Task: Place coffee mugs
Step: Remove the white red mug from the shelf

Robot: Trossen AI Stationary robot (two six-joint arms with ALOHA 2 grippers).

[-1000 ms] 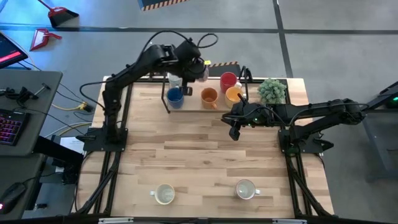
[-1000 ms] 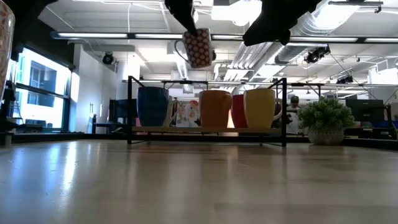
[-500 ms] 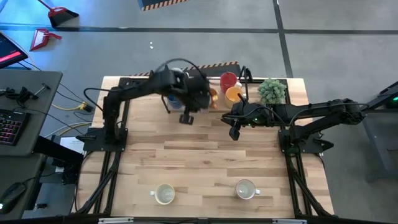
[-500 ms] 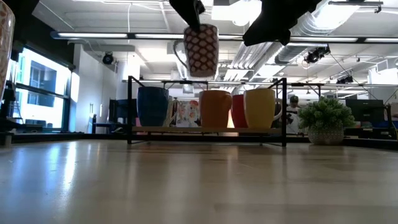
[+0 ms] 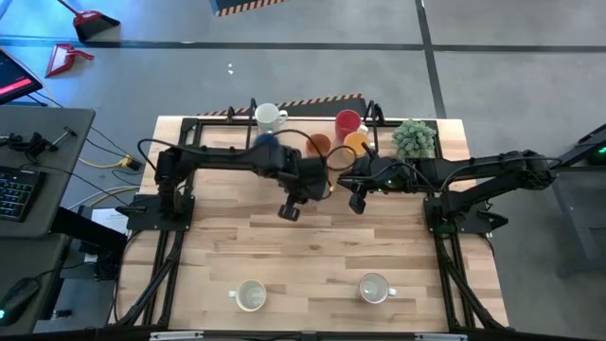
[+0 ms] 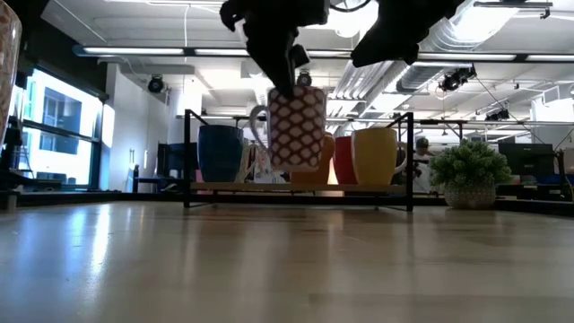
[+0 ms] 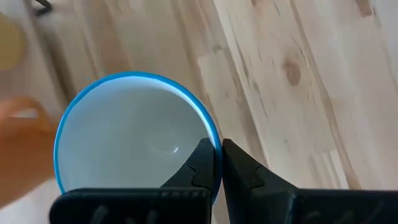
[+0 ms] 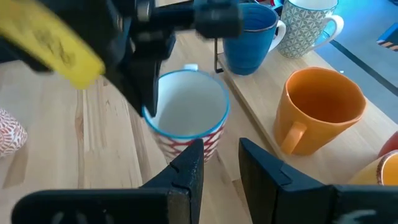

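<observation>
My left gripper (image 5: pixel 291 203) hangs over the table's middle, just near of the rack, shut on a red-and-white patterned mug with a blue rim (image 6: pixel 296 128). The black rack (image 6: pixel 299 187) stands along the far edge. On its wooden shelf are a blue mug (image 6: pixel 221 152), an orange mug (image 8: pixel 323 106), a yellow mug (image 6: pixel 375 154) and a red mug (image 5: pixel 347 121). A white patterned mug (image 5: pixel 269 116) stands at its far left. My right gripper (image 5: pixel 357 201) waits open beside the held mug, touching nothing. My left gripper pinches the mug's rim (image 7: pixel 208 134), one finger (image 7: pixel 200 163) inside the cup and one (image 7: pixel 244 169) outside the wall. The fingers come from above, pointing steeply down. The mug hangs upright below them, mouth up, clear of the table.
A small green plant (image 5: pixel 415 139) stands at the rack's right end. Two white mugs (image 5: pixel 251 296) (image 5: pixel 375 288) sit near the table's near edge. Bare wood lies between them and the grippers.
My left gripper has swung from above the rack's middle toward the near edge and down, staying shut on the patterned mug. The mug has stayed upright and now hangs lower, in front of the rack.
</observation>
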